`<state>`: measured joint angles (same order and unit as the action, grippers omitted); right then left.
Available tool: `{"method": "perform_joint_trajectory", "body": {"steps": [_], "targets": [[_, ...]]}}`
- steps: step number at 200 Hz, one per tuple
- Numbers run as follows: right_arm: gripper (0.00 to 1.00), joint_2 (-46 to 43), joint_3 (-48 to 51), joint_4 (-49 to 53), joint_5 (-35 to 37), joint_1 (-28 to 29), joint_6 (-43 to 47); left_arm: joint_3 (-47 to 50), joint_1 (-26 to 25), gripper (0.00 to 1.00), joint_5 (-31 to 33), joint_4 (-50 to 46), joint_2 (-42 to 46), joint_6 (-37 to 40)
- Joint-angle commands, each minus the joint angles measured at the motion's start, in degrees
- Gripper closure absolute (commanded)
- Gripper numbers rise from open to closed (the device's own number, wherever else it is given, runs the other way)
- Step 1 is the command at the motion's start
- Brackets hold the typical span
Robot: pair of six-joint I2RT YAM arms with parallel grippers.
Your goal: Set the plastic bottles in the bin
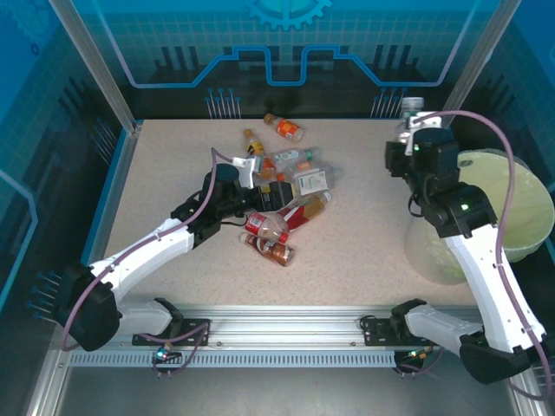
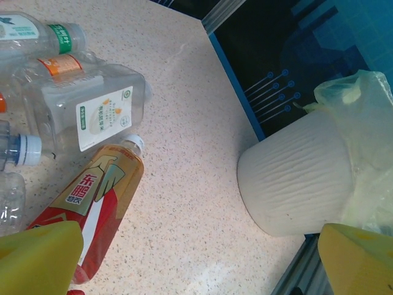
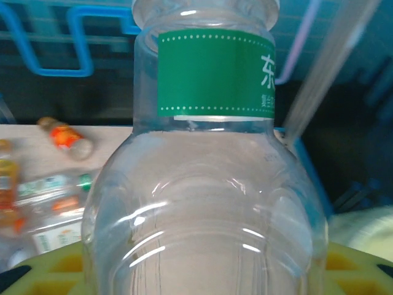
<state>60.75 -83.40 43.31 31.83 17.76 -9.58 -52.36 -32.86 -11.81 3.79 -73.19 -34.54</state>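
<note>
Several plastic bottles (image 1: pixel 290 186) lie in a heap at the middle of the table. My left gripper (image 1: pixel 264 186) hangs open over that heap. In the left wrist view its yellow fingers (image 2: pixel 37 258) stand wide apart with only bare table between them, and a red-labelled bottle of amber drink (image 2: pixel 92 203) lies under the left finger. My right gripper (image 1: pixel 412 121) is raised at the far right, left of the bin (image 1: pixel 529 217), shut on a clear bottle with a green label (image 3: pixel 209 184). The bin's pale ribbed wall (image 2: pixel 301 178) carries a plastic bag (image 2: pixel 362 117).
A small orange bottle (image 1: pixel 285 128) lies apart near the back wall. A clear square bottle with a white label (image 2: pixel 92 110) sits beside the red-labelled one. Blue enclosure walls close the table on the left, back and right. An aluminium rail (image 1: pixel 286 334) runs along the near edge.
</note>
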Motion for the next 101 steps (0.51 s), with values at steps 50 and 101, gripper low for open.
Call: {"method": "perform_joint_trajectory", "body": {"steps": [50,101], "targets": [[0.65,-5.98,0.58,11.51,-0.71,-26.25,-0.43,-0.82,-0.42,0.01,5.46,0.95,1.03,-2.9],[0.64,-3.01,3.55,13.68,-7.67,-40.95,-5.18,-0.23,-0.42,0.01,7.02,0.64,0.82,-5.68]]}}
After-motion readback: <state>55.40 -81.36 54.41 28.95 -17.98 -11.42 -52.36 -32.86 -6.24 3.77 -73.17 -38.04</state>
